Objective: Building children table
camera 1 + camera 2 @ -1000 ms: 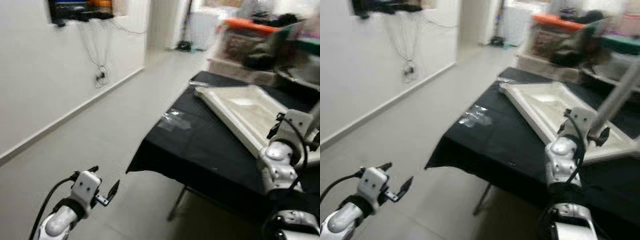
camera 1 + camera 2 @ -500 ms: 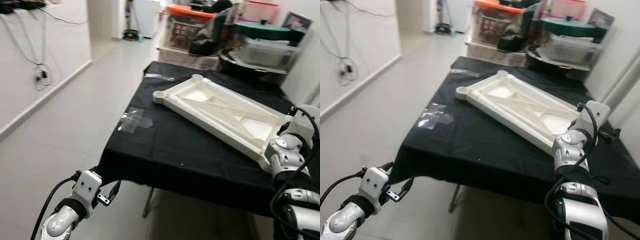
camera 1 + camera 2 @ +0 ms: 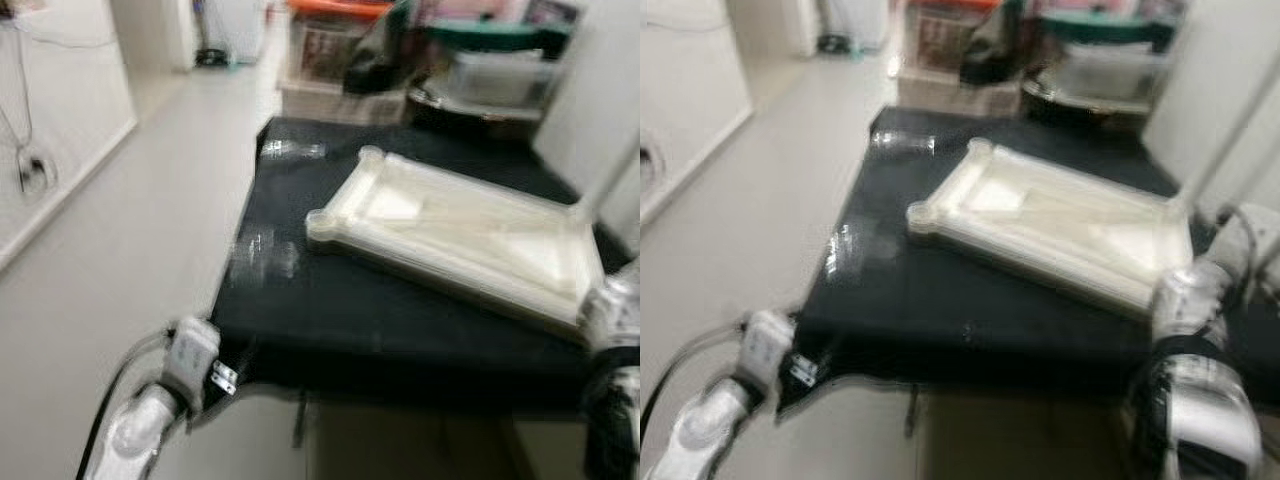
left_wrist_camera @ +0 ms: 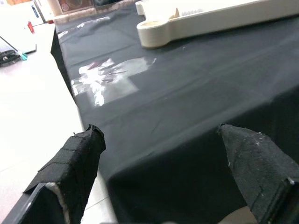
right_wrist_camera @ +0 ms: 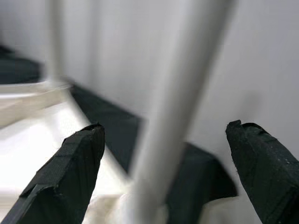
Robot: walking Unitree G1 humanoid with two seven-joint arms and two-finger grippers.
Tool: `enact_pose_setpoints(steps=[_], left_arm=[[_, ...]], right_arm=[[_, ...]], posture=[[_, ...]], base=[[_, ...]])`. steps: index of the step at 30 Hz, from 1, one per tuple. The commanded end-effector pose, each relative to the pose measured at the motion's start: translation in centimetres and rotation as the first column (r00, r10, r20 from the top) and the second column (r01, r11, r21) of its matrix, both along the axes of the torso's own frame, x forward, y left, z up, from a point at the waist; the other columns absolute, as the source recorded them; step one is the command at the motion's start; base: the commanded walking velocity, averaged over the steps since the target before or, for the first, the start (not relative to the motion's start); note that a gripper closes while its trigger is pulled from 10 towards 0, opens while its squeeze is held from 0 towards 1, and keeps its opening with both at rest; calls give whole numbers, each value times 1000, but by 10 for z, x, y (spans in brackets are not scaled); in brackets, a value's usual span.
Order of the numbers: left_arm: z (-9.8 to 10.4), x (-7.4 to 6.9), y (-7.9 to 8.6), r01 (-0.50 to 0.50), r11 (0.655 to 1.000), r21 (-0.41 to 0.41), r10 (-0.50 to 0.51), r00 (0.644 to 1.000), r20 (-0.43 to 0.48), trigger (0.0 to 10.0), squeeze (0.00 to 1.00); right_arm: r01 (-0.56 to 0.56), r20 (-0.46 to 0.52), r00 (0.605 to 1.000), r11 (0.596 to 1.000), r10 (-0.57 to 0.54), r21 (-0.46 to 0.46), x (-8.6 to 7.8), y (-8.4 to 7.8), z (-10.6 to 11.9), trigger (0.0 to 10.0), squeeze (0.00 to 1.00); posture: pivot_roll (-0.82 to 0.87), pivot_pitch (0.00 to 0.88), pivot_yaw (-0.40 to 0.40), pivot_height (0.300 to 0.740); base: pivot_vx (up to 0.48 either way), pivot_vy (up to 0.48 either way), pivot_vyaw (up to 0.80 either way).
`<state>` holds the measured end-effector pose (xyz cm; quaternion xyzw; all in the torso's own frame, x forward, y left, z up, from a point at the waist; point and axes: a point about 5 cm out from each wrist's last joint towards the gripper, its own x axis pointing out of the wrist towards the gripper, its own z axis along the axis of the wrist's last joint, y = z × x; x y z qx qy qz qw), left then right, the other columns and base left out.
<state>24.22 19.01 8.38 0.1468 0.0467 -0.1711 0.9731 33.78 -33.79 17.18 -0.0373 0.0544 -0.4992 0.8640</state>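
Flat, a ribbed white plastic tabletop (image 3: 470,235) lies on smooth black cloth (image 4: 196,79).

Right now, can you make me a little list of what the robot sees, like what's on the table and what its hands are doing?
Table: black cloth covering it
On the table: white tabletop, lying upside down
Also on the cloth: clear plastic scrap near the edge
Standing up: white table leg at the tabletop's far corner
Left gripper: open, low by the table's edge
Right gripper: open, fingers either side of the leg
Behind the table: storage boxes, blurry
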Motion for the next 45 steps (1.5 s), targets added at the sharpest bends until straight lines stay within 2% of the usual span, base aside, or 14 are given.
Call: enact_pose_setpoints(steps=[1,2,3,4,5,6,8,9,11,13,19,24,33,45], left_arm=[[-7,-3,2,-2,1000,9,2,999,-39,10000,0],[-6,-3,3,-3,1000,12,3,999,-35,10000,0],[-4,-3,3,-5,1000,14,6,1000,-25,10000,0],[-4,-3,3,-5,1000,14,6,1000,-25,10000,0],[-1,-3,4,-9,1000,14,9,1000,-14,10000,0],[-1,-3,4,-9,1000,14,9,1000,-14,10000,0],[16,1,3,-37,999,9,36,997,69,10000,0],[16,1,3,-37,999,9,36,997,69,10000,0],[31,6,4,-76,997,-2,75,987,141,10000,0],[38,8,5,-101,995,-2,100,979,176,10000,0],[52,9,4,-163,987,-10,161,955,250,10000,0],[57,8,3,-210,977,-36,211,936,281,10000,0],[62,12,0,-284,956,-77,294,908,299,10000,0],[66,14,5,-328,939,-101,343,888,305,10000,0]], right_arm=[[-102,0,995,995,102,-11,9,16,0,10000,0],[-234,-12,972,972,234,-10,18,40,-5,10000,0],[-448,-32,894,894,448,10,27,77,-12,10000,0],[-448,-32,894,894,448,10,27,77,-12,10000,0],[-603,-40,796,797,604,32,30,109,-17,10000,0],[-603,-40,796,797,604,32,30,109,-17,10000,0],[-899,-48,431,433,901,65,17,181,-18,10000,0],[-899,-48,431,433,901,65,17,181,-18,10000,0],[-971,-37,219,221,975,95,3,211,-18,10000,0],[-978,-34,176,179,984,109,2,216,-18,10000,0],[-984,-38,134,137,990,117,8,223,-14,10000,0],[-990,16,135,135,991,41,18,224,-3,10000,0],[-997,121,46,39,992,61,-8,242,-9,10000,0],[-998,158,9,0,987,59,-3,259,-6,10000,0]], posture=[[7,0,-123,740],[9,0,-123,740],[9,0,-123,740],[9,0,-123,740],[9,0,-123,740],[9,0,-123,740],[8,0,-125,740],[8,0,-125,740],[12,0,-128,740],[18,0,-132,740],[24,0,-135,740],[27,0,-139,740],[27,0,-132,740],[45,0,-141,740]], base=[[0,0,0],[0,0,0],[0,0,0],[0,0,0],[0,0,0],[0,0,0],[0,0,0],[0,0,0],[0,0,0],[0,0,0],[0,0,0],[0,0,0],[0,0,0],[0,0,-111]])
